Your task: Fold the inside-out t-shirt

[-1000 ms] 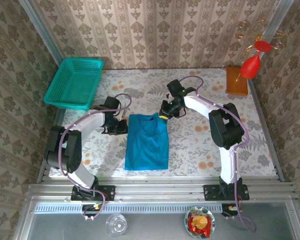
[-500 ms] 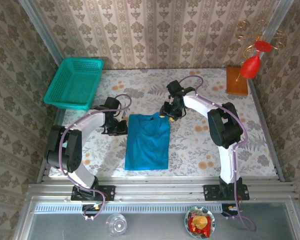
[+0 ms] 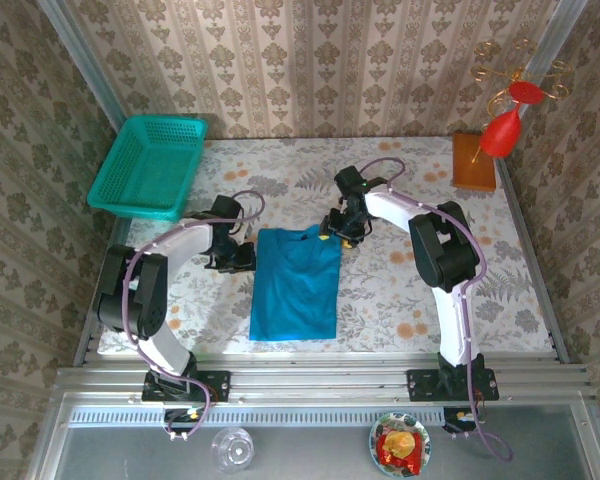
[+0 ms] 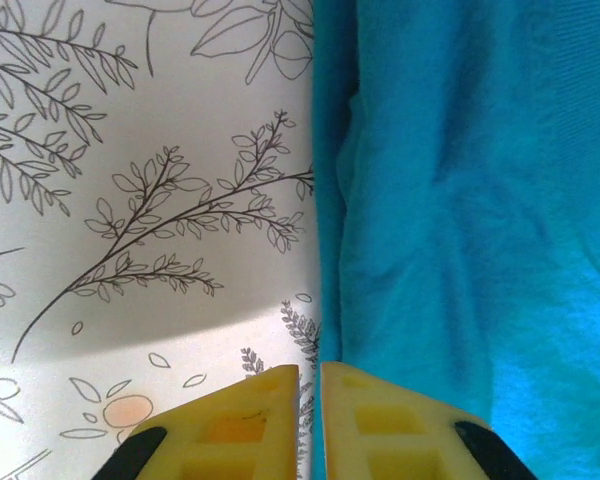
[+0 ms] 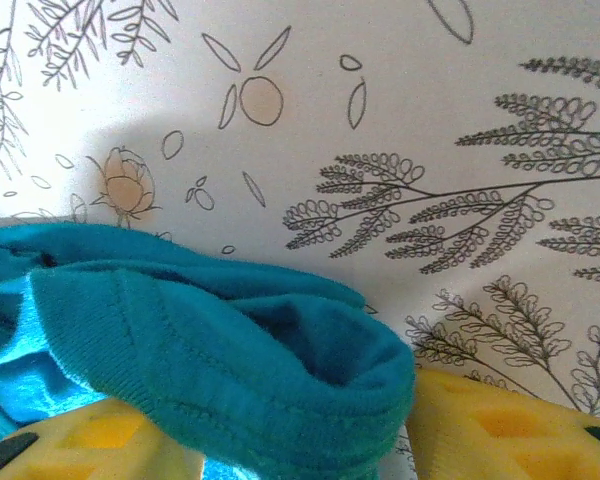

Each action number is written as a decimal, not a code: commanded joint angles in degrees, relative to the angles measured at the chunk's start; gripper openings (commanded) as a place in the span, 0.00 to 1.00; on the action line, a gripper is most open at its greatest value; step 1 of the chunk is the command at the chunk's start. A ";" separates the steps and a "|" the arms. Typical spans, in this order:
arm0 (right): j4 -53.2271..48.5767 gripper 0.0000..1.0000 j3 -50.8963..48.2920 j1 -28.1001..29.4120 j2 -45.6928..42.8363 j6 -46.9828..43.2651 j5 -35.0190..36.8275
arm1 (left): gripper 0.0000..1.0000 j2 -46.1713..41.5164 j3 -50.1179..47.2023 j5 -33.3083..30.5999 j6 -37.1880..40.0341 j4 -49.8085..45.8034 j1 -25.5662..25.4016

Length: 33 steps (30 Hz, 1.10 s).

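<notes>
The inside-out t-shirt lies on the floral table as a narrow blue rectangle, long side running near to far. My left gripper rests at its far left edge. In the left wrist view the yellow fingers stand almost together over the cloth's edge, so my left gripper is slightly open with nothing pinched that I can see. My right gripper is at the far right corner. In the right wrist view my right gripper is open, with the shirt's ribbed, bunched hem lying loose between its pads.
A teal mesh basket stands at the far left corner. An orange-brown block and a red ornament are at the far right. A glass and a snack dish sit below the near rail.
My right gripper has opened and let go of the shirt's far right corner, which now lies slack between its pads. The left arm has not moved.
</notes>
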 commanded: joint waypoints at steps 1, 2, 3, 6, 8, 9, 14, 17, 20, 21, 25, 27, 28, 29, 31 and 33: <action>7.81 0.52 -1.87 1.34 2.40 2.32 -5.99 | 0.16 1.41 -0.87 -0.02 0.52 0.80 0.50; 9.20 0.51 -2.21 1.34 2.31 2.72 -6.41 | 0.15 1.66 -1.02 0.12 0.57 1.14 0.50; 9.46 0.50 -2.12 1.34 2.38 2.89 -6.69 | 0.15 1.79 -1.12 0.24 0.52 1.33 0.54; 9.65 0.46 -2.11 1.42 2.07 2.97 -6.85 | 0.15 1.89 -1.53 0.34 0.52 1.79 0.50; 9.48 0.43 -2.15 1.43 1.78 2.97 -6.56 | 0.15 1.96 -1.60 0.25 0.55 1.96 0.58; 9.39 0.42 -2.25 1.43 1.47 2.97 -6.33 | 0.15 1.97 -1.57 0.25 0.63 2.15 0.58; 7.48 0.36 -1.60 1.61 1.29 2.65 -4.60 | 0.15 2.74 -1.31 0.43 0.87 2.42 0.59; 6.05 0.42 -1.00 1.67 2.00 2.18 -4.51 | 0.15 2.93 -1.34 0.52 0.87 2.68 0.59; 6.93 0.34 -1.35 1.78 2.05 2.35 -5.89 | 0.15 2.69 -1.53 0.37 0.87 2.84 0.59; 6.92 0.29 -1.47 1.78 1.97 2.36 -5.96 | 0.15 2.29 -1.56 -0.06 0.79 2.85 0.59; 6.93 0.13 -1.52 1.63 1.07 1.69 -4.96 | 0.16 -1.05 -1.93 -0.57 -0.80 4.47 1.81; 6.37 0.06 -1.57 1.44 0.89 1.03 -4.98 | 0.20 -2.13 -1.27 0.48 -1.43 5.50 3.32; 6.01 0.01 -1.57 1.35 0.76 0.59 -4.95 | 0.23 -2.33 -0.61 1.44 -1.65 5.95 4.22; 5.58 0.00 -1.57 1.22 0.73 0.31 -4.92 | 0.27 -2.19 0.12 2.52 -1.76 6.30 5.01; 5.00 0.00 -1.81 0.92 0.54 -0.18 -4.77 | 0.41 -1.33 1.72 5.51 -2.24 7.51 6.78; 4.82 0.00 -2.19 0.73 0.17 -0.43 -4.73 | 0.47 -0.06 3.21 7.86 -2.55 8.59 7.82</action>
